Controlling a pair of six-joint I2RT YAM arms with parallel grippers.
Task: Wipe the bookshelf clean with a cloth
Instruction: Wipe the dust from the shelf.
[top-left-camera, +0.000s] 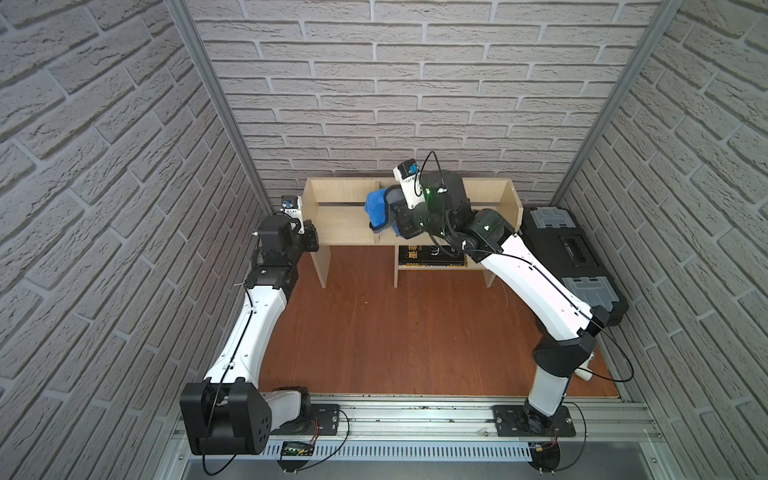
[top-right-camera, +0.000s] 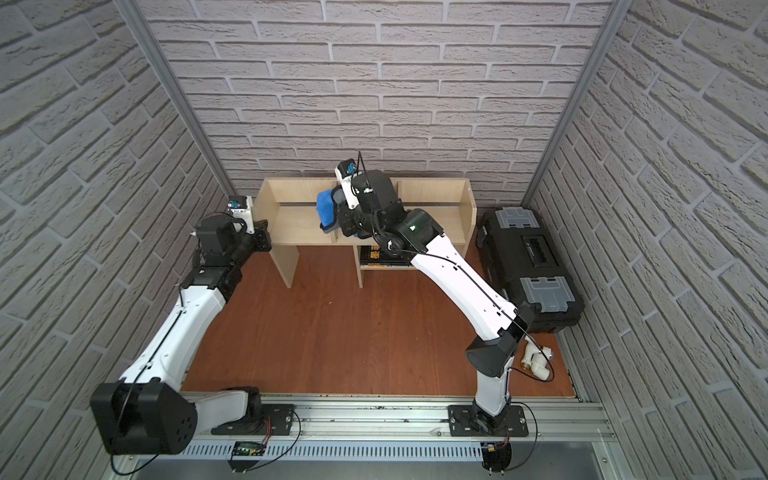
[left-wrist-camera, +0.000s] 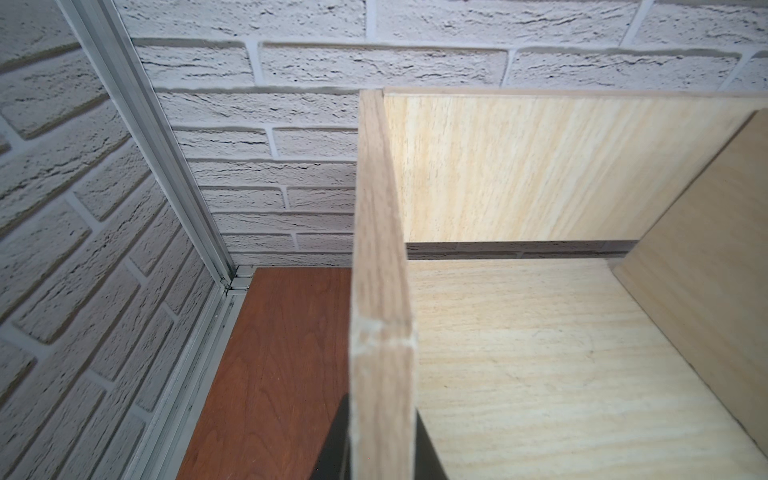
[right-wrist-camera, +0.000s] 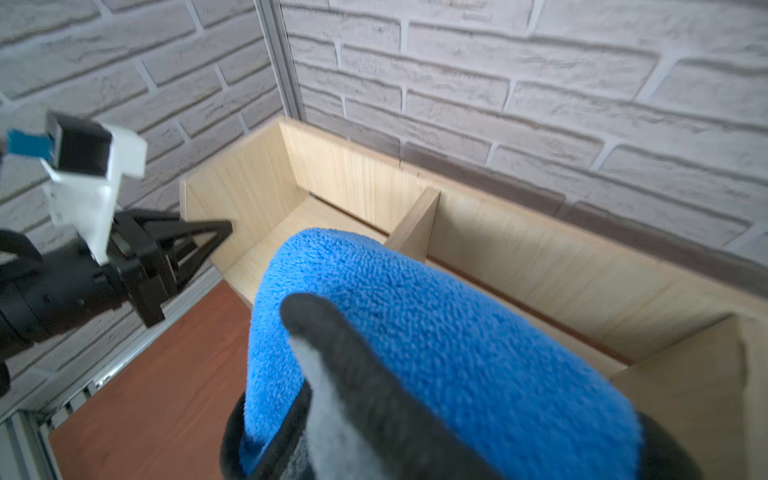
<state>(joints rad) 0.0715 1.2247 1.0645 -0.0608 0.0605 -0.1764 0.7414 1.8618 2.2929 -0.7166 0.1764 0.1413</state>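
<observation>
The pale plywood bookshelf (top-left-camera: 340, 220) (top-right-camera: 291, 220) stands against the back wall. My left gripper (top-left-camera: 309, 237) (left-wrist-camera: 382, 440) is shut on the front edge of its left side panel (left-wrist-camera: 380, 249), with one black finger on each face. The cloth (top-left-camera: 376, 210) (top-right-camera: 325, 208) (right-wrist-camera: 436, 332), bright blue with a dark grey underside, is bunched in my right gripper (top-left-camera: 395, 218), which is shut on it. It hangs over the top board beside the left divider (right-wrist-camera: 415, 224). The right fingers are hidden under the cloth, and whether it touches the wood cannot be told.
A black toolbox (top-left-camera: 573, 249) (top-right-camera: 532, 257) with grey latches sits right of the shelf. A dark book (top-left-camera: 428, 255) lies on the small lower shelf. A white pipe fitting (top-right-camera: 536, 359) lies near the right arm's elbow. Brick walls close in on three sides.
</observation>
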